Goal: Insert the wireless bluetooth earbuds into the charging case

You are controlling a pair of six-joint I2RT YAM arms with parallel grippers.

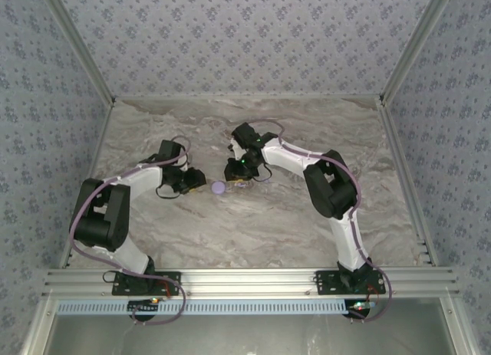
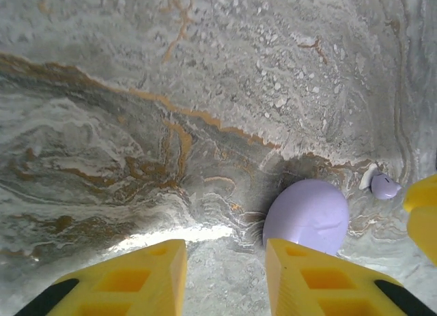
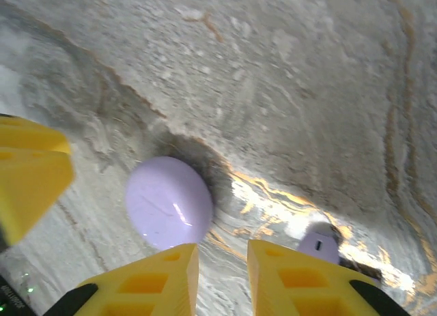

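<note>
The charging case is a small round lavender puck lying on the marble table between my two grippers, its smooth domed lid facing up. In the left wrist view the case lies just past my right-hand fingertip, and one earbud, lavender with a pale tip, lies beyond it. My left gripper is open with bare table between its yellow fingers. In the right wrist view the case sits ahead and to the left, and the earbud peeks out behind the right-hand finger. My right gripper is open and holds nothing.
The marble-patterned table is walled by patterned panels on three sides. The left gripper and right gripper stand close together on either side of the case. A metal rail runs along the near edge.
</note>
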